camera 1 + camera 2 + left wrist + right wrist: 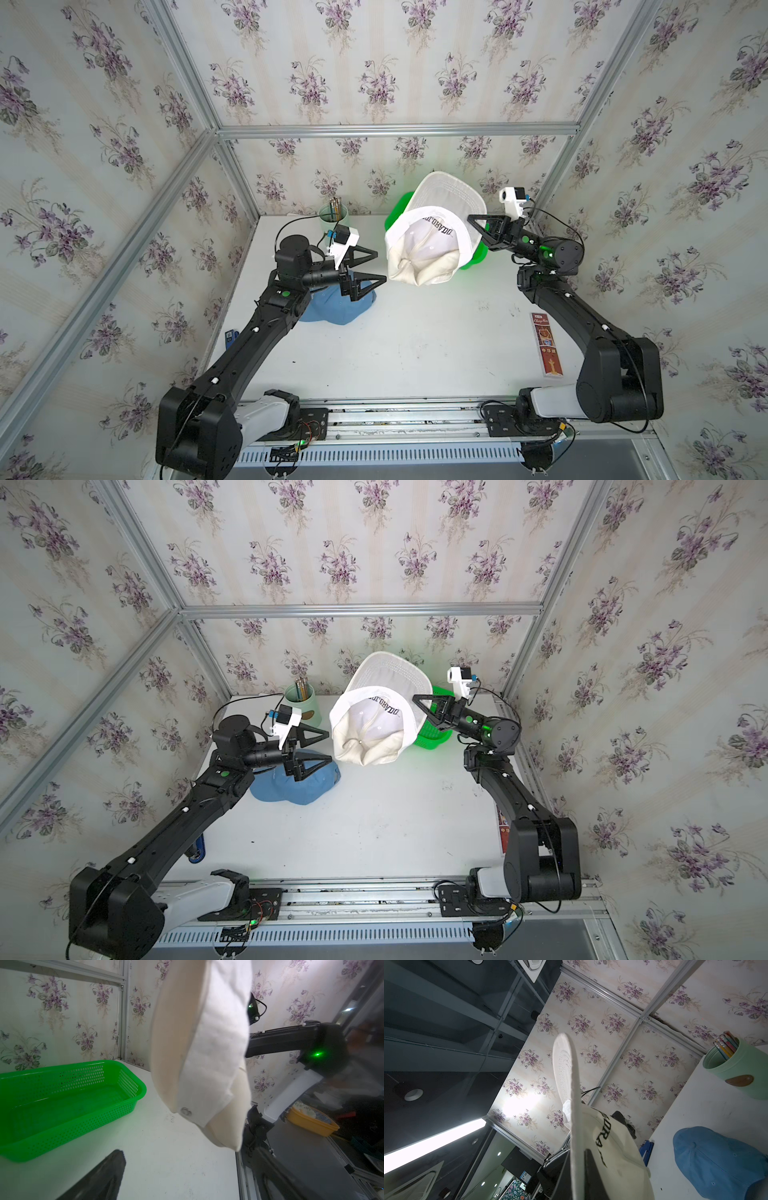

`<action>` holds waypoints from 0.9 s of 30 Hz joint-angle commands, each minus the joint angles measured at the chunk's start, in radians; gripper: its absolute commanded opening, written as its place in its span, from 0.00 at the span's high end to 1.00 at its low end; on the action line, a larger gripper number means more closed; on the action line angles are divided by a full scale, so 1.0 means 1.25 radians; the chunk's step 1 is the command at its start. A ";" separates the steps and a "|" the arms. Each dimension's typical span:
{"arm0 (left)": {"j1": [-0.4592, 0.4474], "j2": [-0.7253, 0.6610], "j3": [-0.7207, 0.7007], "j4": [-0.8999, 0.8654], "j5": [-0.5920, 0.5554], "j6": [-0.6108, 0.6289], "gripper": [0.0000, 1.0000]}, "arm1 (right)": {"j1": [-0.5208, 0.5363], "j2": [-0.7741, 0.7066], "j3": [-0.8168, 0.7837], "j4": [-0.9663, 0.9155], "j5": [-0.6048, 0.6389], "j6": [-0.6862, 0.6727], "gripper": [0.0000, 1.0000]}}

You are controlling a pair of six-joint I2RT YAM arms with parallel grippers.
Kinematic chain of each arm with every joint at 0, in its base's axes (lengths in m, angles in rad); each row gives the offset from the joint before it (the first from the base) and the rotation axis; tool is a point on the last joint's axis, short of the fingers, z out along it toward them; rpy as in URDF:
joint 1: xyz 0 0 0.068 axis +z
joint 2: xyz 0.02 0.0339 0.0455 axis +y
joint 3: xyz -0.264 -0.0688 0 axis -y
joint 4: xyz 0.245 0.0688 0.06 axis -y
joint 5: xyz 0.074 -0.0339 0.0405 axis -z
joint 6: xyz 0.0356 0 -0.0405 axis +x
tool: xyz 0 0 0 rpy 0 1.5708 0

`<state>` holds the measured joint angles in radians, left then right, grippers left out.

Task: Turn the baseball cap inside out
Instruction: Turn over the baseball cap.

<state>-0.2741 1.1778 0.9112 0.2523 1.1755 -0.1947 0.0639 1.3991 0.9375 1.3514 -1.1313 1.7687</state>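
Observation:
The white and cream baseball cap (pixel 424 249) (pixel 370 729) hangs in the air above the back of the table, brim up and toward the back wall. Its crumpled crown sags down, black lettering showing. My right gripper (pixel 476 230) (pixel 422 710) (pixel 576 1176) is shut on the cap's brim from the right. My left gripper (pixel 381 266) (pixel 329 746) stands open just left of the crown, apart from it, with nothing between its fingers. In the left wrist view the crown (pixel 207 1053) hangs close ahead, and both fingers show.
A blue cap (pixel 332 307) (pixel 299 785) (pixel 716 1163) lies on the white table (pixel 415 353) under my left gripper. A green perforated basket (pixel 432 733) (pixel 62 1101) stands behind the held cap. A mint pencil cup (pixel 332 216) (pixel 737 1072) is at the back left, a red box (pixel 546 345) on the right.

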 commanded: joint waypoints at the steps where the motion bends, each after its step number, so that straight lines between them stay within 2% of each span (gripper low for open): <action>1: -0.015 -0.003 0.031 -0.010 0.034 0.077 0.01 | -0.002 -0.005 0.015 0.076 -0.017 0.069 1.00; 5: -0.039 0.008 0.064 -0.020 0.063 0.091 0.01 | -0.002 -0.021 0.022 0.050 -0.026 0.056 1.00; 9: -0.073 0.016 0.092 -0.108 0.020 0.183 0.01 | -0.002 -0.029 0.018 0.065 -0.031 0.068 1.00; 12: -0.073 0.024 0.101 -0.110 0.012 0.205 0.01 | -0.002 -0.038 0.013 0.064 -0.040 0.071 1.00; 20: -0.074 0.068 0.145 -0.098 0.029 0.235 0.01 | -0.002 -0.053 0.007 0.062 -0.052 0.075 1.00; 22: -0.074 0.079 0.169 -0.125 0.052 0.248 0.01 | -0.002 -0.057 0.004 0.058 -0.054 0.072 1.00; 25: -0.082 0.079 0.163 -0.090 0.089 0.222 0.00 | -0.002 -0.057 0.000 0.054 -0.052 0.068 1.00; 27: -0.091 0.066 0.149 -0.087 0.092 0.225 0.04 | -0.002 -0.051 -0.004 0.056 -0.051 0.064 1.00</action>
<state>-0.3794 1.2743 1.1061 0.1135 1.2457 0.0788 0.0612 1.3312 0.9363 1.3903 -1.1946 1.8557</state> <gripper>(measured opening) 0.977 0.091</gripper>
